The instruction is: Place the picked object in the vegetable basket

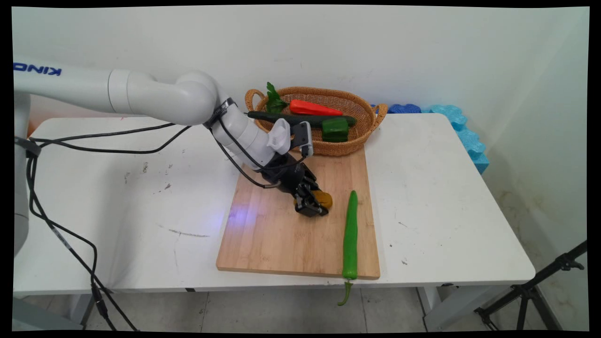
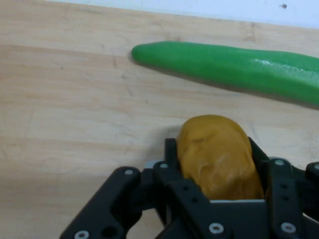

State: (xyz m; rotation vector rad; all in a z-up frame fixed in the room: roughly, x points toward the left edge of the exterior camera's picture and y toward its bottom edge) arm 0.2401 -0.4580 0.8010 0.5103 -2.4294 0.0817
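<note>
writing: "KINO…" in blue on the arm's upper link, upside down and cut off by the frame edge; nothing else readable
hand (image 1: 315,203) (image 2: 214,179): down on the cutting board, closed around a brown-yellow potato — fingers on both its sides
potato (image 1: 324,198) (image 2: 218,154): lumpy, ochre, near the middle of the board, its far end sticking out past the fingers
cutting board (image 1: 267,239) (image 2: 75,99): light bamboo, lies on the white counter (image 1: 446,197), far edge touching the basket
long green pepper (image 1: 350,234) (image 2: 234,67): lies along the board's right side, just beside the potato but apart from it; stem end hangs over the counter's near edge
basket (image 1: 361,129): wicker, two handles, at the counter's back against the wall — holds a cucumber (image 1: 263,116), a red pepper (image 1: 312,109), a green bell pepper (image 1: 335,129) and a leafy green sprig (image 1: 273,99)
in the way: the arm's wrist covers the basket's front-left rim and part of the cucumber
cables (image 1: 94,145): black, drape from the arm across the counter's left side and down to the floor
blue foam pieces (image 1: 458,126): behind the counter's right back corner
tripod leg (image 1: 540,291): black, on the floor at lower right
</note>
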